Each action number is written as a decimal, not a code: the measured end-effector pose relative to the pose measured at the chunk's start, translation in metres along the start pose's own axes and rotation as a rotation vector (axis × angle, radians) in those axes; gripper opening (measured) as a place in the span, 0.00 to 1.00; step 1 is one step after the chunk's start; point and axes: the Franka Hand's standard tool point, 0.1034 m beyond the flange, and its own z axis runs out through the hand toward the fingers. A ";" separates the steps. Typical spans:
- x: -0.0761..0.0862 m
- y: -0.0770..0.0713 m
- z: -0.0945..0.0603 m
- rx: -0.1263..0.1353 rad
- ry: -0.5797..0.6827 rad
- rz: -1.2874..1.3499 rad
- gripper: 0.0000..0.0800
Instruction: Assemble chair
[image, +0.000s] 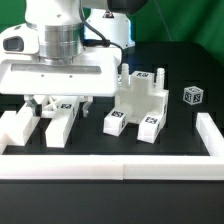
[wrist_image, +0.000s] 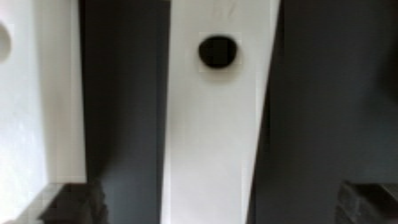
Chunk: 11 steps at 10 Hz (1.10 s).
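Rail (image: 110, 165) pens chair parts (image: 138, 100) in; gripper (image: 60, 103), released, straddles a holed bar (wrist_image: 217, 130), likely aligning to grasp.

Toward the table's (image: 175, 140) front edge, at the exterior view's left: white bars (image: 60, 122), flat, side by side, tags on top. Mid-table: joined chair section (image: 138, 100), upright, pegged and tagged. Further right, apart: small tagged cube (image: 192, 96). Close up: bar (wrist_image: 217, 130) with one dark round hole.
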 end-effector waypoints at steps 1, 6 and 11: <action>-0.002 0.000 0.001 0.000 -0.003 0.000 0.81; -0.005 0.001 0.021 -0.015 -0.005 -0.003 0.81; -0.007 0.003 0.040 -0.026 -0.018 -0.007 0.81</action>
